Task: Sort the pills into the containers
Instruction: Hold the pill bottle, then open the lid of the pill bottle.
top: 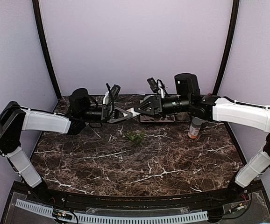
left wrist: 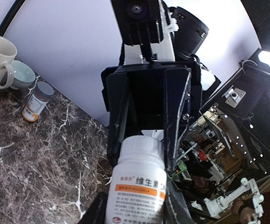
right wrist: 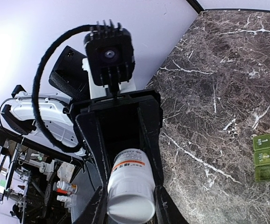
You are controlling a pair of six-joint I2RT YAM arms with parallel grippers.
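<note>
Pill box [top: 135, 138] on table [top: 125, 163] | left claw [left wrist: 134, 205], right claw [right wrist: 130, 200] both pinching white bottle [left wrist: 137, 179]

Left wrist view, lower centre: white bottle [left wrist: 137, 186], orange band on label below dark Chinese chars "维生素". Small print below illegible. Upper left: amber bottle [left wrist: 36, 101], orange/white label, txt too small to read. Right wrist view: white bottle's label blurred. Right edge: pill box [right wrist: 265, 156], pale marks on lids, unreadable.
</note>
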